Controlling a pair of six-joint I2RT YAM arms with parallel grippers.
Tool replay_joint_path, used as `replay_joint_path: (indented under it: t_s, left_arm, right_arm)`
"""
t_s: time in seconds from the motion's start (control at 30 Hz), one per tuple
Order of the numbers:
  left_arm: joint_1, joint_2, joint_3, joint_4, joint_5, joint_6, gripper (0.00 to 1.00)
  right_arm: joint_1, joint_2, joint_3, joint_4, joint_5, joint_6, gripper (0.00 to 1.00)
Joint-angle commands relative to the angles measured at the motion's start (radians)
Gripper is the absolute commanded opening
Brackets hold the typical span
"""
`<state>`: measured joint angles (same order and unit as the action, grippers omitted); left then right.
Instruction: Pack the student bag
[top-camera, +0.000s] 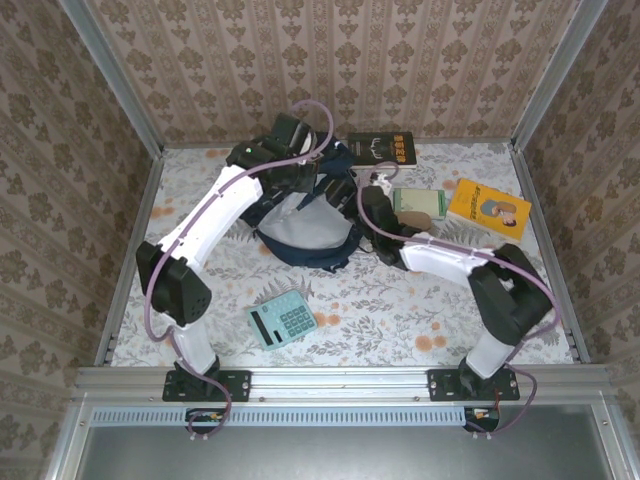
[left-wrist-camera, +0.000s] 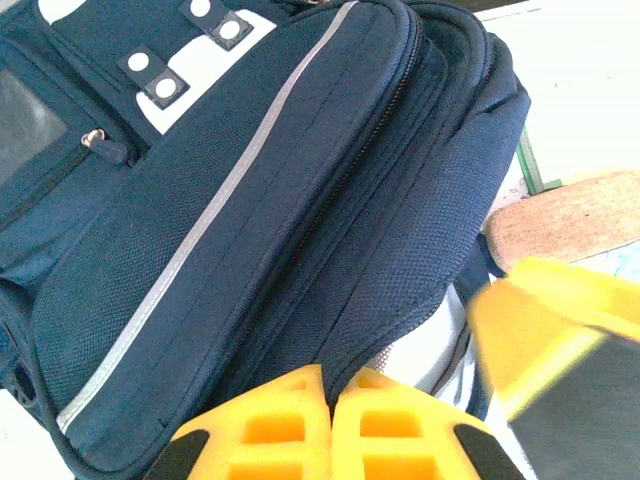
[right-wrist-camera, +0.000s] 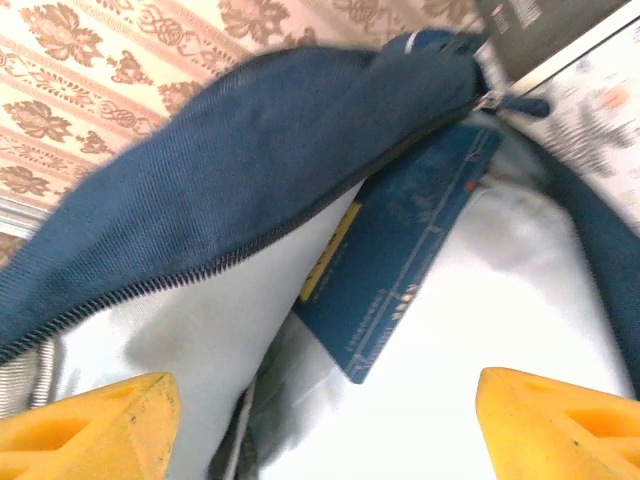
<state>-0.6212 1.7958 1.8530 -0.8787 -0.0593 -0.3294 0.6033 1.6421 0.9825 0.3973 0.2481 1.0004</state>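
The student bag (top-camera: 300, 235) lies mid-way across the surface (top-camera: 400, 310), its mouth held up by the left end effector (left-wrist-camera: 330, 425), which looks pinched shut on the rim, while the right end effector (right-wrist-camera: 320, 390) hangs wide apart over a blue book (right-wrist-camera: 400, 270) inside, so fetching the yellow book (top-camera: 488, 208) looks next.

My left gripper (left-wrist-camera: 331, 425) is pinched closed on the bag (left-wrist-camera: 250, 200). My right gripper (right-wrist-camera: 325, 435) is wide open, fingers far apart.

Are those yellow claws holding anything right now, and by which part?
The left gripper looks shut on the student bag, pinching the fabric edge beside its open zipper. The right gripper is open at the bag's mouth, holding nothing.
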Motion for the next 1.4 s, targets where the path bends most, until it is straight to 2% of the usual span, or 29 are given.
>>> replay_joint_path:
  t_s: [0.0,0.1,0.27,0.33,0.47,0.63,0.8,0.9,0.97,1.13,1.27,1.37]
  left_arm:
    - [-0.015,-0.15,-0.131,0.163,-0.031,-0.104,0.0]
    - [-0.022,-0.219,-0.272,0.246,-0.045,-0.129,0.0]
    - [-0.043,-0.298,-0.447,0.332,-0.09,-0.112,0.0]
    - [-0.055,-0.331,-0.524,0.375,-0.103,-0.106,0.0]
    - [-0.061,-0.363,-0.616,0.43,-0.079,-0.096,0.0]
    - [-0.077,-0.368,-0.676,0.48,-0.05,-0.092,0.0]
    - [-0.104,-0.377,-0.677,0.475,-0.051,-0.092,0.0]
    - [-0.117,-0.408,-0.706,0.5,-0.05,-0.092,0.0]
    - [-0.119,-0.419,-0.711,0.501,-0.055,-0.088,0.0]
    - [-0.12,-0.423,-0.715,0.502,-0.06,-0.086,0.0]
    - [-0.12,-0.428,-0.718,0.503,-0.063,-0.087,0.0]
    - [-0.12,-0.421,-0.717,0.505,-0.063,-0.089,0.0]
  right_arm:
    - [-0.031,-0.098,-0.085,-0.158,-0.011,-0.104,0.79]
    - [-0.075,-0.185,-0.121,-0.251,-0.002,-0.156,0.81]
    - [-0.167,-0.291,-0.14,-0.384,0.062,-0.241,0.9]
    - [-0.208,-0.311,-0.149,-0.411,0.11,-0.26,0.99]
    - [-0.305,-0.294,-0.14,-0.432,0.124,-0.307,1.0]
    - [-0.467,-0.203,-0.054,-0.504,0.097,-0.355,1.0]
    - [-0.689,-0.079,0.039,-0.566,-0.058,-0.366,1.0]
    - [-0.773,-0.003,0.068,-0.538,-0.146,-0.352,1.0]
    - [-0.799,0.059,0.117,-0.562,-0.18,-0.35,1.0]
    - [-0.811,0.218,0.302,-0.693,-0.145,-0.413,1.0]
    - [-0.843,0.324,0.416,-0.787,-0.183,-0.453,0.99]
    - [-0.845,0.358,0.428,-0.816,-0.205,-0.447,1.0]
